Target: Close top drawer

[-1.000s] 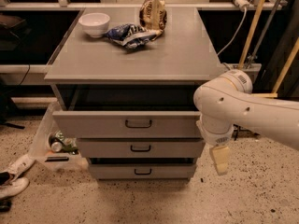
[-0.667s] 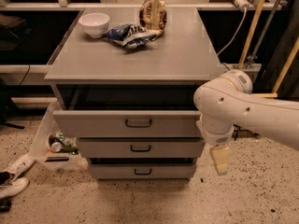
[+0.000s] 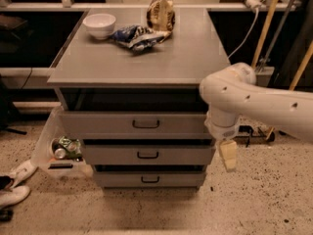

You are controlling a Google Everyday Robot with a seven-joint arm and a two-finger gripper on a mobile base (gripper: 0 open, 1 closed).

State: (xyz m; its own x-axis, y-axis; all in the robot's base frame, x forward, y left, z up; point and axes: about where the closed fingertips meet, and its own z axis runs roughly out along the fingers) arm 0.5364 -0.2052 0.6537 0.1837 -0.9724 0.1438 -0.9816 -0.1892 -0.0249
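Note:
The top drawer [image 3: 98,124] of the grey cabinet is pulled out a little, and a dark gap shows above its front panel. Its small dark loop handle [image 3: 145,124] sits mid-front. My gripper [image 3: 227,154] hangs down from the white arm [image 3: 254,102] at the cabinet's right front corner. It is level with the middle drawer [image 3: 112,154], to the right of the top drawer's front and below it. It holds nothing that I can see.
On the cabinet top [image 3: 195,58] are a white bowl [image 3: 100,25], a blue chip bag [image 3: 138,36] and a brown bag [image 3: 160,14]. The bottom drawer [image 3: 122,179] sits lowest. A clear bin with cans [image 3: 63,148] and white shoes [image 3: 14,182] are on the floor at left. Poles and a cable stand at right.
The gripper sits slightly higher in the picture than before, still at the cabinet's right front corner. The top drawer stands out a little less than before.

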